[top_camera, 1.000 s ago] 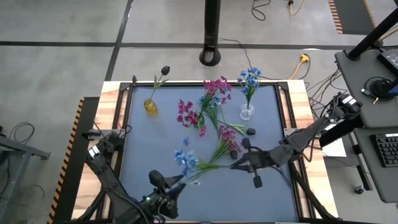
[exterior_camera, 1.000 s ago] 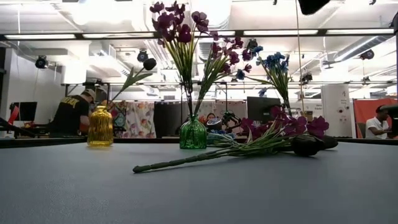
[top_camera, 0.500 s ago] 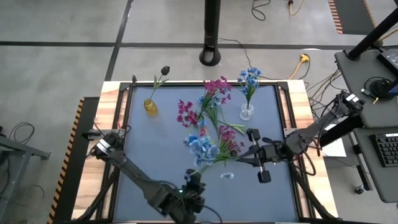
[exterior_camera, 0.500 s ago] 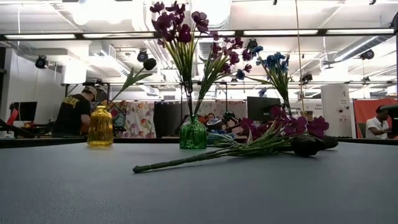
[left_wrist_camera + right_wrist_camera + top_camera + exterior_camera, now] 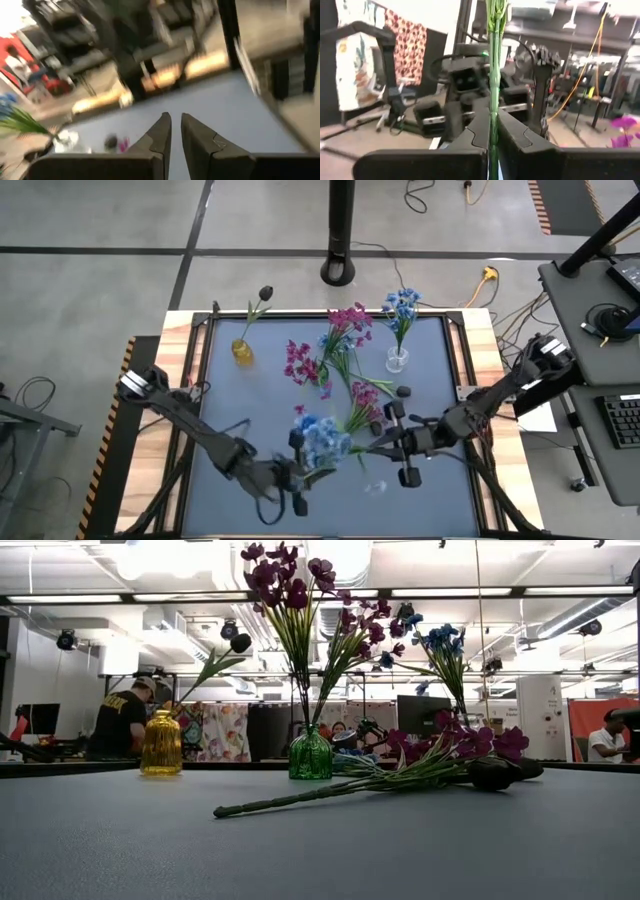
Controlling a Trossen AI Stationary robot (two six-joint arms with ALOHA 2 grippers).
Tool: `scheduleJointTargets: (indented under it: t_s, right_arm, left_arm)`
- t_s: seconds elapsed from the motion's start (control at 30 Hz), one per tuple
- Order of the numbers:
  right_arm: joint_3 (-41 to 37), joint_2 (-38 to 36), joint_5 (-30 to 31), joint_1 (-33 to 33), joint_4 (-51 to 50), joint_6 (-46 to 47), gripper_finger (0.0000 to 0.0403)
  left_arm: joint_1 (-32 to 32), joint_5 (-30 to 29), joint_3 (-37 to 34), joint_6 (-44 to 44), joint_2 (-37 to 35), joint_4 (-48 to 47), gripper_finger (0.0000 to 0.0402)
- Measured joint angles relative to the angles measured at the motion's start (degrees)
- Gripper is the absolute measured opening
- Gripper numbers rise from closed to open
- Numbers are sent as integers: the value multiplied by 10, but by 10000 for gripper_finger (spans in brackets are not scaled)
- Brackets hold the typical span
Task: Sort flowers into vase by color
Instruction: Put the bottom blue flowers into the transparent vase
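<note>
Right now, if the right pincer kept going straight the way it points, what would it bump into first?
Probably the left arm, dead ahead past the green stem the right pincer grips, though depth is unclear.

I work in a big open lab or workshop — bare concrete floor [image 5: 100,290] marked with tape lines, cables [image 5: 430,195] trailing across it. Beyond my table [image 5: 320,840] hang strip lights [image 5: 450,592] and ducts, with monitors [image 5: 418,712] and people at desks [image 5: 118,720].
</note>
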Motion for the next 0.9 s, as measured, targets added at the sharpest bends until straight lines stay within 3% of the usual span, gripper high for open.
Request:
scheduleJointTargets:
  t_s: [0.17, 0.27, 0.5, 0.7, 0.9]
  right_arm:
    - [0, 77, 3, 0, 154, -47, 12]
    - [0, 127, 5, 0, 232, -70, 12]
    - [7, 210, 51, -9, 316, -72, 12]
    - [35, 249, 50, -19, 326, -72, 12]
    - [52, 270, 50, -28, 324, -76, 12]
  left_arm:
    - [6, -3, -106, 46, -19, 278, 30]
    - [14, 6, -143, 52, -21, 381, 47]
    - [48, 97, -156, 17, -21, 407, 122]
    - [66, 97, -143, 26, -14, 407, 179]
    - [72, 98, -138, 32, 0, 404, 197]
